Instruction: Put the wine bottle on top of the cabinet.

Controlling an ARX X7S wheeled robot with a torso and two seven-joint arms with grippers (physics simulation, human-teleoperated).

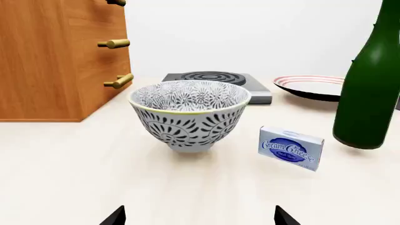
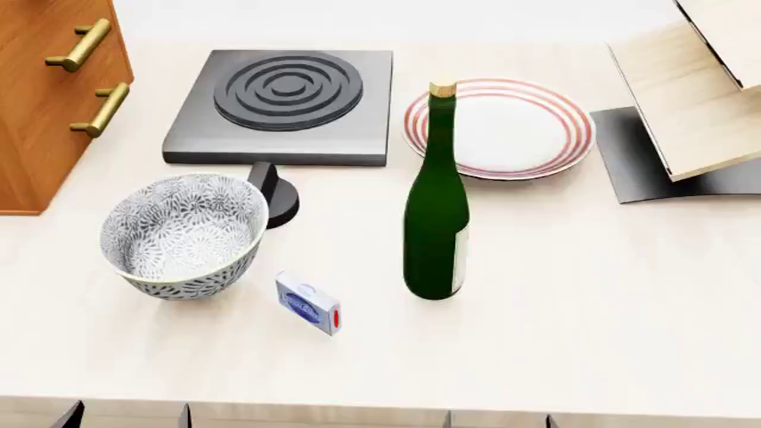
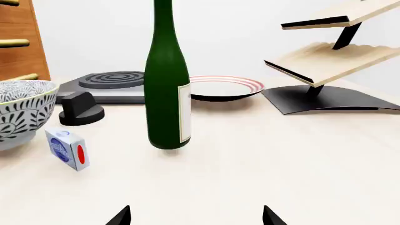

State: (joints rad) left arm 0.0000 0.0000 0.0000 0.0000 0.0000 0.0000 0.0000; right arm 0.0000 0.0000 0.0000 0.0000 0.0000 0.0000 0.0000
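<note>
The orange-brown wooden cabinet (image 2: 48,98) with brass bar handles is seen at far left. The patterned ceramic bowl (image 2: 181,234) and the small blue-and-white cream cheese box (image 2: 308,303) follow. The tall, glossy dark green glass wine bottle (image 2: 437,209) stands upright on the pale surface (image 2: 594,303), mid-surface. The left pincer (image 1: 198,218) and right pincer (image 3: 195,216) are spread wide, with nothing held.

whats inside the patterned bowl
Nothing visible: the bowl shows only its patterned inner wall and floor. From the left wrist view its near wall hides the bottom.
</note>
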